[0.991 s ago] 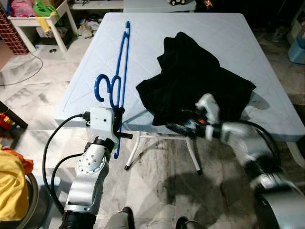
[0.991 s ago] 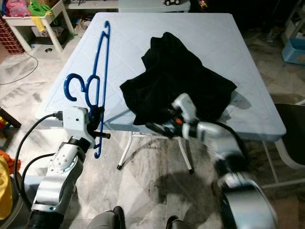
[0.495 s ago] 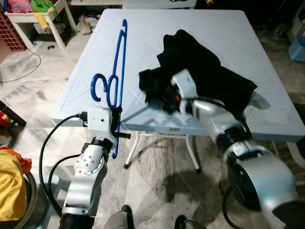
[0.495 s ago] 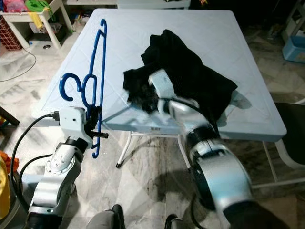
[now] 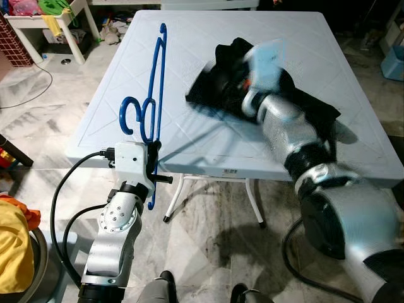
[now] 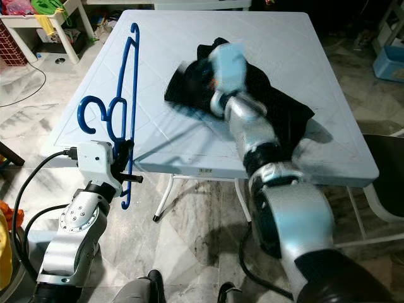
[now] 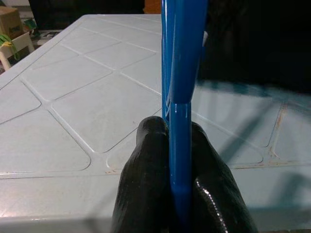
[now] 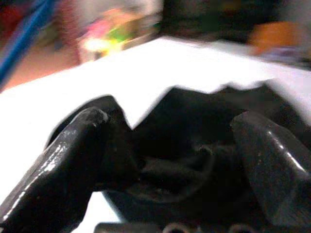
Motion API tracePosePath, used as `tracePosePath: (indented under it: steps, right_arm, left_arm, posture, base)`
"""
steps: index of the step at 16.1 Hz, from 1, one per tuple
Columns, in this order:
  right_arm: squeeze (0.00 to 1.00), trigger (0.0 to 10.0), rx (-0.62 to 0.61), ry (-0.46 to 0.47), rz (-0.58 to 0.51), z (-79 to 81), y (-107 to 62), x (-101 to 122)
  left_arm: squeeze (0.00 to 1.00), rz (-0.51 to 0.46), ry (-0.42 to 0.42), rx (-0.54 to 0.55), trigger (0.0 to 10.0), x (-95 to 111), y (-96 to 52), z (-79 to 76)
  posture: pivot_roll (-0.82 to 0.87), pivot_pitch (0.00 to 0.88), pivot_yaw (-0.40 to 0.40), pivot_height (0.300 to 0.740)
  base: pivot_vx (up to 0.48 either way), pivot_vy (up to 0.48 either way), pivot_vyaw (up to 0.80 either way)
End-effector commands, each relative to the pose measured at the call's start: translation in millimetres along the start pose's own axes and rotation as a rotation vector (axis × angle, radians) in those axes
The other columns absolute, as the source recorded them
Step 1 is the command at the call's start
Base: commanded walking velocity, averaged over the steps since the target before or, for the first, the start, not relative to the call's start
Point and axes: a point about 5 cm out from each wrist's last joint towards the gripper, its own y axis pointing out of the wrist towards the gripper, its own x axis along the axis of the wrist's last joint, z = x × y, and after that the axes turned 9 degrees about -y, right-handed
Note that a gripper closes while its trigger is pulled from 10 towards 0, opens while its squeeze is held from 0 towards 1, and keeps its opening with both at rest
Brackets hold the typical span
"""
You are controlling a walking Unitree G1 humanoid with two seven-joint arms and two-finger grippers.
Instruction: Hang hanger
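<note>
Left eye view: pale blue surface (image 5: 189, 145) ahead, on a marble floor (image 5: 38, 126). Left gripper (image 5: 153, 165) raised at the near left edge, clenched on a blue hanger (image 5: 154, 95). Hanger upright, hook curling left of the stem, long bar rising over the surface's left side, short end hanging below the gripper. Black cloth (image 5: 315, 113) heaped right of centre. Right arm (image 5: 284, 126) stretched over the surface, blurred, its wrist above the cloth's left part. White side table (image 5: 44, 25) with toys at far left; yellow cloth (image 5: 16, 246) in a basket at the near left.

Right eye view: same scene. Hanger (image 6: 126, 82) well apart from the cloth (image 6: 290, 117), bare surface between them. Blue bin (image 6: 388, 63) on the floor at far right.

Left wrist view: two black fingers (image 7: 146, 194) pressed tight on either side of the hanger's blue stem (image 7: 182, 97), surface (image 7: 73, 107) beneath, cloth dark beyond.

Right wrist view: blurred. Right gripper (image 8: 170, 145) released, its fingers (image 8: 63, 160) spread wide to either side of a bunched fold of cloth (image 8: 180, 170); whether touching, cannot tell. White surface (image 8: 73, 82) behind.
</note>
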Motion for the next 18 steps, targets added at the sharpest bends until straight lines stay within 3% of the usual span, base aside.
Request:
tracePosePath:
  steps: [1, 3, 4, 8, 11, 14, 16, 18]
  right_arm:
    - [0.0, 10.0, 0.157, -0.058, 0.025, 15.5, -6.1, -18]
    - [0.0, 10.0, 0.413, -0.117, 0.051, 18.5, -39.1, -55]
    - [0.0, 10.0, 0.441, -0.129, 0.067, 12.3, -50.8, -64]
    - [0.0, 10.0, 0.385, -0.187, 0.084, -21.7, -86.0, -73]
    - [0.0, 10.0, 0.33, -0.196, 0.026, -28.9, -107.7, -69]
    - [0.0, 10.0, 0.137, -0.124, -0.043, -25.1, -113.6, -65]
    - [0.0, 10.0, -0.061, 0.006, -0.113, -19.6, -118.1, -59]
    - [0.0, 10.0, -0.211, 0.035, -0.106, -20.5, -127.3, -60]
  left_arm:
    - [0.0, 0.01, 0.005, 0.01, 10.0, -2, -0.6, 0.8]
    - [0.0, 0.015, -0.004, -0.008, 10.0, -3, 3.0, -2.8]
    - [0.0, 0.018, -0.008, -0.017, 10.0, -4, 5.0, -4.3]
    - [0.0, 0.026, -0.019, -0.071, 10.0, -6, 14.7, -13.3]
    - [0.0, 0.028, -0.022, -0.1, 10.0, -7, 22.7, -17.5]
    - [0.0, 0.036, -0.028, -0.121, 10.0, -9, 29.9, -19.8]
    - [0.0, 0.046, -0.025, -0.139, 10.0, -13, 31.6, -21.5]
    - [0.0, 0.053, -0.018, -0.136, 10.0, -18, 29.8, -19.1]
  posture:
    - [0.17, 0.184, 0.01, 0.74]
    - [0.15, 0.179, 0.017, 0.74]
    - [0.12, 0.173, 0.026, 0.74]
    - [0.05, 0.159, 0.05, 0.74]
    - [-0.01, 0.137, 0.076, 0.74]
    - [-0.04, 0.119, 0.089, 0.74]
    - [-0.06, 0.108, 0.086, 0.74]
    - [-0.06, 0.099, 0.077, 0.74]
  base:
    - [0.0, 0.0, 0.0]
    - [0.0, 0.0, 0.0]
    - [0.0, 0.0, 0.0]
    - [0.0, 0.0, 0.0]
    - [0.0, 0.0, 0.0]
    - [0.0, 0.0, 0.0]
    - [0.0, 0.0, 0.0]
    - [0.0, 0.0, 0.0]
